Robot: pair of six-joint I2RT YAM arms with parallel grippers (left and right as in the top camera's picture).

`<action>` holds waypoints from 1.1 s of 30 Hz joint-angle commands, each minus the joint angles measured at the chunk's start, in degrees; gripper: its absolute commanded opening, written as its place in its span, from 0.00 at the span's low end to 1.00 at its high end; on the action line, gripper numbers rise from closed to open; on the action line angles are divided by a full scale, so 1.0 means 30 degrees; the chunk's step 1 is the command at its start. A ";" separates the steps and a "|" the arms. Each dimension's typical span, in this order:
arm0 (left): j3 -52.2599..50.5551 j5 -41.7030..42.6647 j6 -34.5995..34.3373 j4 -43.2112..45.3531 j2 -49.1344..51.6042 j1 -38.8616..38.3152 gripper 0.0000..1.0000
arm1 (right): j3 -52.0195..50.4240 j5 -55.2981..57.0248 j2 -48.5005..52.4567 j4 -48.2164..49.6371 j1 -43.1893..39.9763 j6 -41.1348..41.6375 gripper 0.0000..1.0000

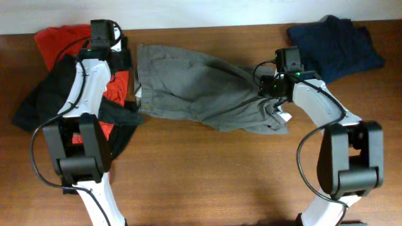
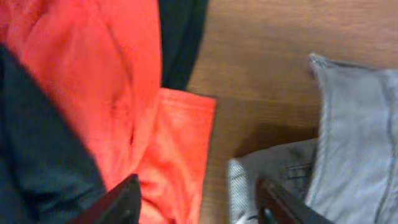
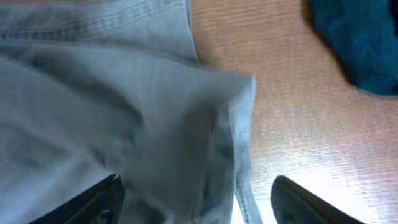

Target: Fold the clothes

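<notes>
The wrinkled grey shorts (image 1: pixel 201 88) lie spread across the middle of the wooden table. A red shirt (image 1: pixel 59 39) and a black shirt (image 1: pixel 44 94) are heaped at the left under my left arm. My left gripper (image 1: pixel 129 75) is open above the gap between the red shirt (image 2: pixel 124 93) and the shorts' waistband corner (image 2: pixel 273 171). My right gripper (image 1: pixel 271 94) is open over the right leg end of the shorts (image 3: pixel 124 112), whose hem edge (image 3: pixel 239 124) runs between the fingers.
A dark navy folded garment (image 1: pixel 336 41) lies at the far right corner, also in the right wrist view (image 3: pixel 360 37). Bare wood (image 1: pixel 207 169) spans the front of the table. The table's back edge runs just behind the clothes.
</notes>
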 commanded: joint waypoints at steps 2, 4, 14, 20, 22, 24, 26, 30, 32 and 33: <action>0.0801 -0.0124 -0.0488 -0.1180 -0.1486 0.0007 0.75 | 0.0954 -0.2186 -0.3140 -0.1865 -0.0954 -0.0248 0.81; 0.0911 -0.0015 -0.0393 -0.2339 -0.2273 -0.0022 0.77 | 0.0954 -0.3075 -0.3577 -0.2492 -0.1297 -0.0940 0.81; 0.0852 0.2922 0.5340 -0.6972 -0.2477 -0.1173 0.77 | 0.0911 -0.4940 -0.1144 -0.2769 -0.1319 -0.0590 0.75; 0.0831 0.2805 0.5552 -0.5894 -0.0874 -0.0947 0.77 | 0.0911 -0.5748 -0.1166 -0.2907 -0.1297 -0.1042 0.75; 0.0838 0.2812 0.5552 -0.5049 -0.0240 -0.0947 0.77 | 0.0911 -0.5756 -0.1166 -0.2936 -0.1297 -0.1049 0.75; 0.0838 0.2907 0.5544 -0.3781 0.0765 -0.0954 0.77 | 0.0911 -0.5843 -0.1166 -0.3053 -0.1297 -0.1173 0.75; 0.0831 0.3337 0.5566 -0.3089 0.1355 -0.0954 0.77 | 0.0911 -0.5894 -0.1166 -0.3075 -0.1304 -0.1253 0.76; 0.0831 0.5289 0.6258 -0.2492 0.2120 -0.0954 0.67 | 0.0911 -0.5887 -0.1166 -0.2907 -0.1304 -0.1246 0.75; 0.0838 0.5464 0.6251 -0.2849 0.2208 -0.0954 0.35 | 0.0911 -0.5887 -0.1166 -0.2885 -0.1304 -0.1246 0.75; 0.0831 0.5442 0.6244 -0.3126 0.2208 -0.0954 0.13 | 0.0911 -0.5887 -0.1166 -0.2892 -0.1304 -0.1246 0.75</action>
